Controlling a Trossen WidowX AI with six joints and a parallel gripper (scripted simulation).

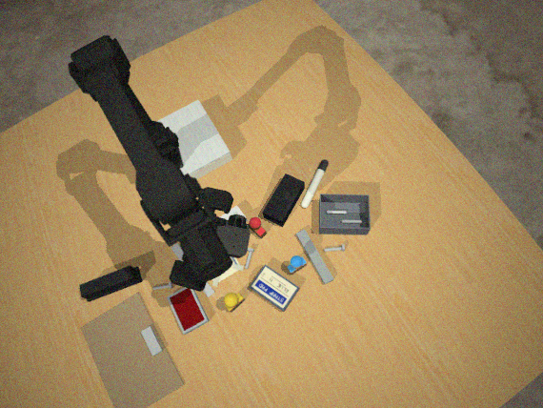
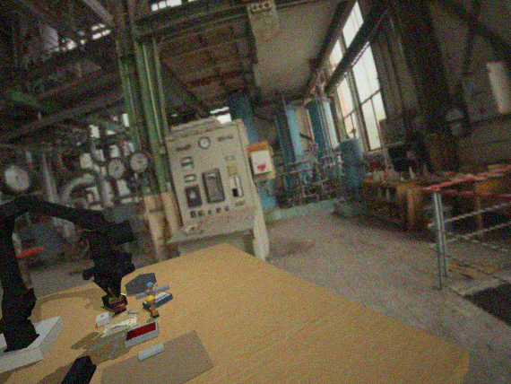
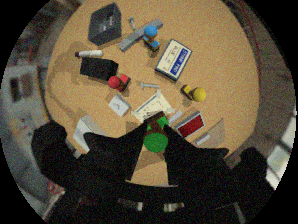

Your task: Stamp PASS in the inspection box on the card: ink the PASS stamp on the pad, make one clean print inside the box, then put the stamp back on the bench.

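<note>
Your fingers (image 1: 233, 240) (image 2: 115, 300) hold the green-knobbed stamp (image 2: 119, 298) (image 3: 155, 142) near the card (image 1: 229, 274) (image 2: 121, 326) (image 3: 152, 106)

You have the fingers part-way closed, clamped on the green-knobbed stamp, its knob nearest you in the wrist view. Its face is hidden, so you cannot tell whether it carries PASS or ink. In that view the card lies on the counter (image 1: 405, 310) (image 2: 291, 323) (image 3: 220, 40) just ahead of your fingertips; you cannot make out a print in its box.

The open red ink pad (image 1: 189, 310) (image 2: 142, 332) (image 3: 190, 124) sits ahead and to the right of the fingers, with the yellow-knobbed stamp (image 1: 231, 300) (image 2: 150, 299) (image 3: 199, 94) farther ahead on that side. To their left ahead you see the red-knobbed stamp (image 1: 255, 223) (image 2: 119, 308) (image 3: 115, 82), and beyond it the black block (image 1: 284, 199) (image 3: 99, 68). The blue-knobbed stamp (image 1: 297, 261) (image 2: 150, 285) (image 3: 150, 32) stands well ahead, past the card.
</note>
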